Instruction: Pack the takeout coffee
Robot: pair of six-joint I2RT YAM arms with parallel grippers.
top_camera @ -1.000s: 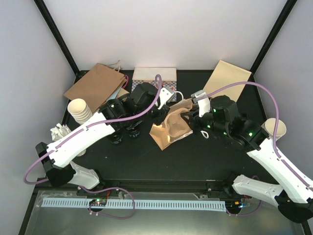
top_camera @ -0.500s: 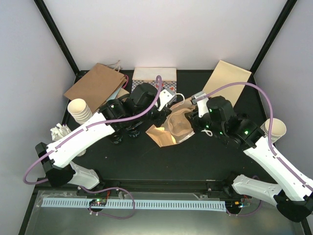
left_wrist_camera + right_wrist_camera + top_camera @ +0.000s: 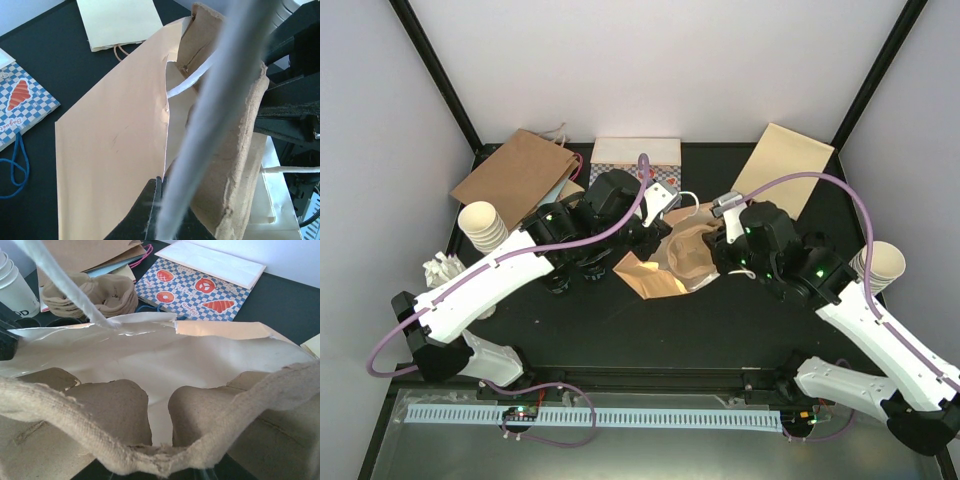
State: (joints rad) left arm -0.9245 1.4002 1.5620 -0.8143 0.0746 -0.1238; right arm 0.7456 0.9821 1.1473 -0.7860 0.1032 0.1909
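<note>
Two takeout cups [image 3: 592,274] look light, stiff, tippy, so best pinched at the rim — left gripper [image 3: 159,220] clamps the bag's rim, right gripper [image 3: 715,250] holds the tray [image 3: 125,405].

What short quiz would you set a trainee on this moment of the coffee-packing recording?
1. True or false: a black cup already sits in the cardboard tray.
2. What do the right arm's jaws hold? A) the stacked white cups B) the cardboard tray C) the checkered bag
3. Fill in: the left arm's jaws are shut on the rim of the open ____.
Key: 1 false, both black cups stand outside it, beside the left arm; 2 B; 3 paper bag.
</note>
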